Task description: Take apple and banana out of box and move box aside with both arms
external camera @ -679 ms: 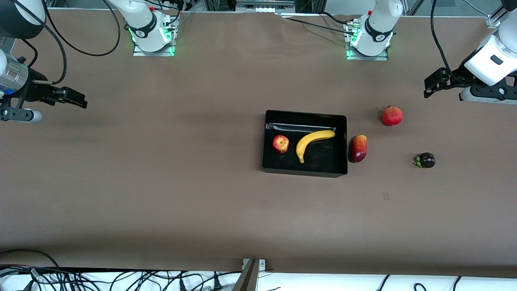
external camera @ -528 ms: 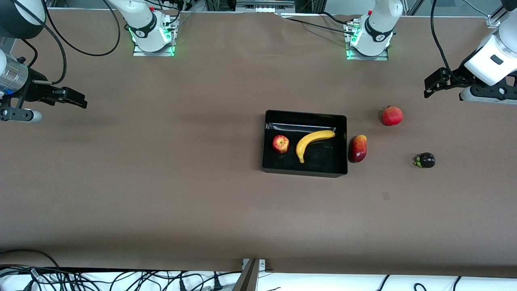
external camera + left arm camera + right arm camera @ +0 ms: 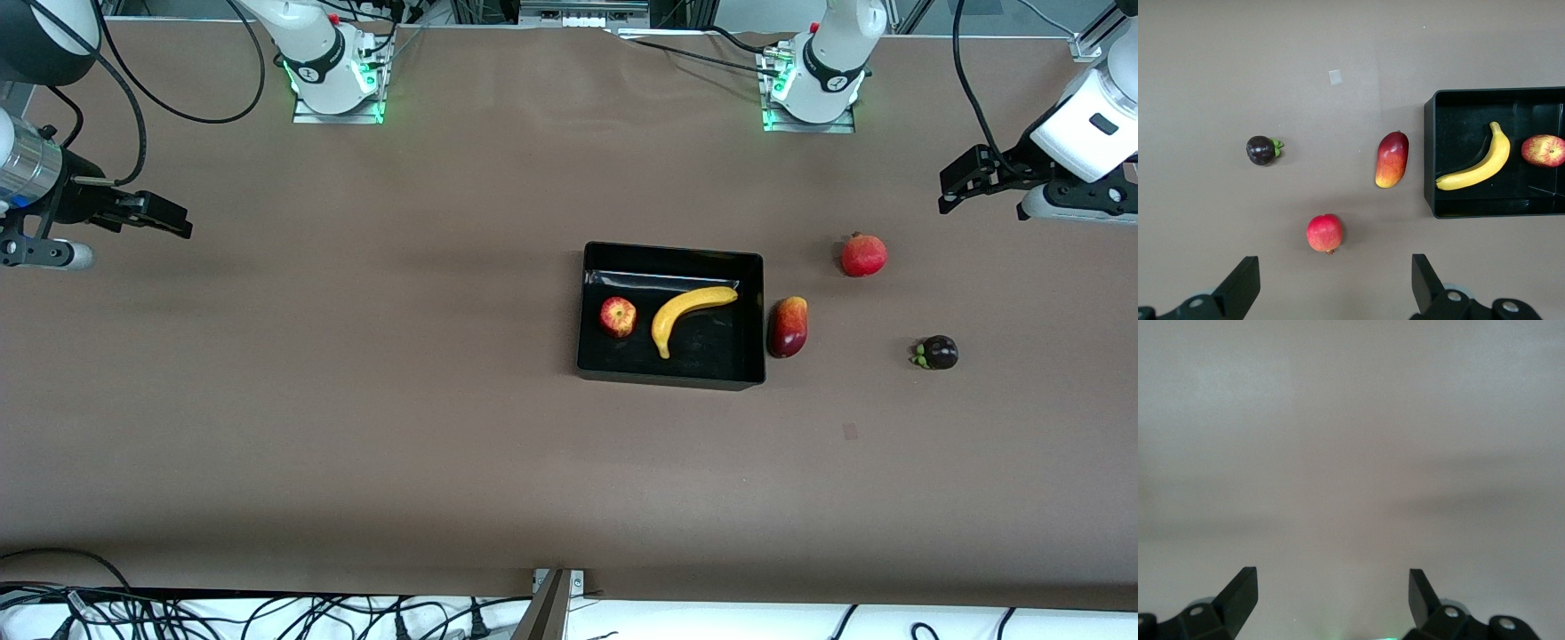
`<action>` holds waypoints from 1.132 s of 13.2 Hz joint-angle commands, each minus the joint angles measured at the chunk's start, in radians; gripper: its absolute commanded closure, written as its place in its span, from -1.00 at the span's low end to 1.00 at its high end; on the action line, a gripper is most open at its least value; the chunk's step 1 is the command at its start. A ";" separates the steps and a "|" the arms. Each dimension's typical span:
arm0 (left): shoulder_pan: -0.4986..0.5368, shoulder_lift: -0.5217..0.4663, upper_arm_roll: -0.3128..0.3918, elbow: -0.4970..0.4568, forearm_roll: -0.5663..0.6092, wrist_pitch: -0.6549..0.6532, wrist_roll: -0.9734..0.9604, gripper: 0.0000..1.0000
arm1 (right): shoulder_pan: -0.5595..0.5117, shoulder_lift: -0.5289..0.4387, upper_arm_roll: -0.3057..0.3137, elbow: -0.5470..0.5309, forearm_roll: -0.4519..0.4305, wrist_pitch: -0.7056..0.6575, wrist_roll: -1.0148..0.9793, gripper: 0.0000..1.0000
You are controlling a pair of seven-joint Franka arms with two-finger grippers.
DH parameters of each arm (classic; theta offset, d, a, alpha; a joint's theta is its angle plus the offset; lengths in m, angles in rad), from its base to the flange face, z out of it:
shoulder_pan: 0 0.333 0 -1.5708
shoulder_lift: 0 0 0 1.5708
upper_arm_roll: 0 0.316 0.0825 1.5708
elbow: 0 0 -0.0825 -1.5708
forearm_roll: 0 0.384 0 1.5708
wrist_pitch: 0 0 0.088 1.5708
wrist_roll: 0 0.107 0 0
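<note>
Right now the apple (image 3: pixel 618 316) and banana (image 3: pixel 689 315) are lying in the box (image 3: pixel 669 258). Both the left gripper (image 3: pixel 958 182) and right gripper (image 3: pixel 164 216) are hanging wide open, empty, over bare table. The mango (image 3: pixel 788 326) is close to the box wall, risking a wrong grasp.

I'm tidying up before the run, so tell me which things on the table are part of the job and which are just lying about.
Job: apple, banana, box, left gripper, right gripper.
Lying about: mango, pomegranate, mangosteen.
</note>
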 commanded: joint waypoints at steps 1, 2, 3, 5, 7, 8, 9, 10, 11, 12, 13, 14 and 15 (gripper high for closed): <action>0.001 0.054 -0.006 0.042 -0.020 -0.014 0.026 -1.00 | -0.012 0.000 0.004 0.008 0.022 -0.015 -0.010 -1.00; -0.010 0.071 -0.006 0.055 -0.021 -0.014 0.024 -1.00 | -0.012 0.000 0.004 0.008 0.024 -0.015 -0.010 -1.00; -0.018 0.085 -0.009 0.061 -0.047 -0.012 0.023 -1.00 | -0.012 0.000 0.004 0.008 0.024 -0.015 -0.010 -1.00; -0.016 0.098 -0.081 0.052 -0.100 0.018 0.006 -1.00 | -0.012 0.000 0.004 0.008 0.022 -0.014 -0.010 -1.00; -0.019 0.149 -0.174 0.047 -0.104 0.069 -0.064 -1.00 | -0.012 0.000 0.004 0.008 0.024 -0.015 -0.008 -1.00; -0.023 0.179 -0.204 0.052 -0.109 0.087 -0.141 -1.00 | -0.012 0.000 0.004 0.008 0.022 -0.015 -0.010 -1.00; -0.057 0.210 -0.224 0.047 -0.114 0.124 -0.223 -1.00 | -0.012 0.000 0.004 0.008 0.022 -0.014 -0.010 -1.00; -0.120 0.244 -0.227 0.044 -0.112 0.165 -0.293 -1.00 | -0.012 0.000 0.004 0.008 0.024 -0.014 -0.010 -1.00; -0.177 0.299 -0.227 0.041 -0.101 0.205 -0.352 -1.00 | -0.012 0.000 0.004 0.008 0.024 -0.015 -0.010 -1.00; -0.225 0.360 -0.227 0.043 -0.100 0.272 -0.377 -1.00 | -0.012 0.000 0.004 0.008 0.024 -0.014 -0.010 -1.00; -0.251 0.420 -0.227 0.041 -0.100 0.343 -0.376 -1.00 | -0.012 0.000 0.004 0.008 0.024 -0.014 -0.010 -1.00; -0.278 0.469 -0.225 0.043 -0.098 0.395 -0.379 -1.00 | -0.012 0.000 0.004 0.008 0.024 -0.014 -0.010 -1.00; -0.314 0.512 -0.224 0.041 -0.100 0.455 -0.381 -1.00 | -0.012 0.000 0.004 0.008 0.024 -0.014 -0.010 -1.00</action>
